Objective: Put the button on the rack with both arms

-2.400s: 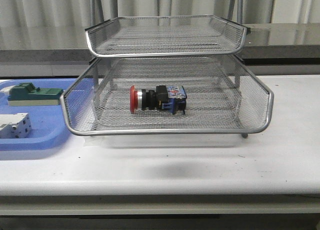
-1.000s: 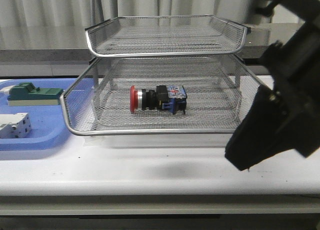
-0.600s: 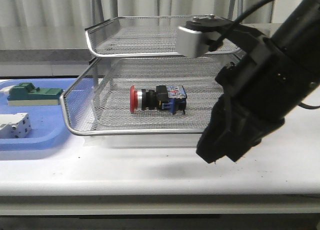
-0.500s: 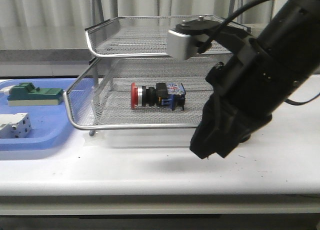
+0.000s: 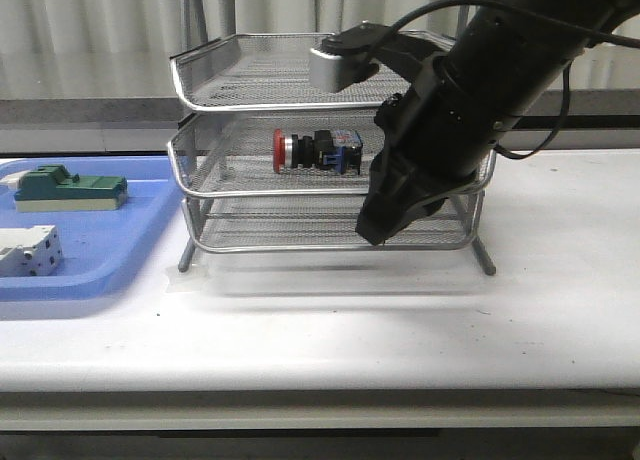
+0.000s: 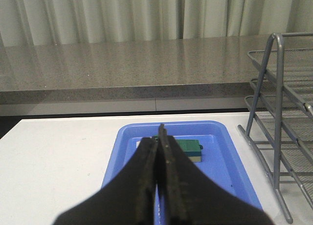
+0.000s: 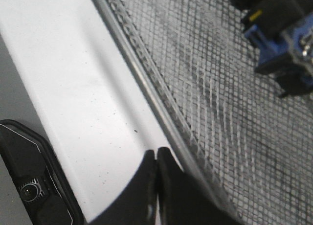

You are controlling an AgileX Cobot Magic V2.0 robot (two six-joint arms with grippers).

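Showing, front view centre: red-headed push-button switch (image 5: 312, 149) on silver three-tier wire-mesh rack (image 5: 200, 90) middle tier; black right gripper (image 5: 372, 228) before it. Left wrist: left gripper (image 6: 160, 137) pinched, empty. Right wrist: tips (image 7: 155, 159) together, empty. Placement looks complete; next, withdrawing.

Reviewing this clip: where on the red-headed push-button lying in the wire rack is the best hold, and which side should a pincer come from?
Grip the red-headed push-button across its black body, between silver collar and blue rear block. It lies on its side on the middle tier of the silver wire-mesh rack, head toward the robot's left. The top tier probably blocks a descent, so coming in level from the open front looks best.
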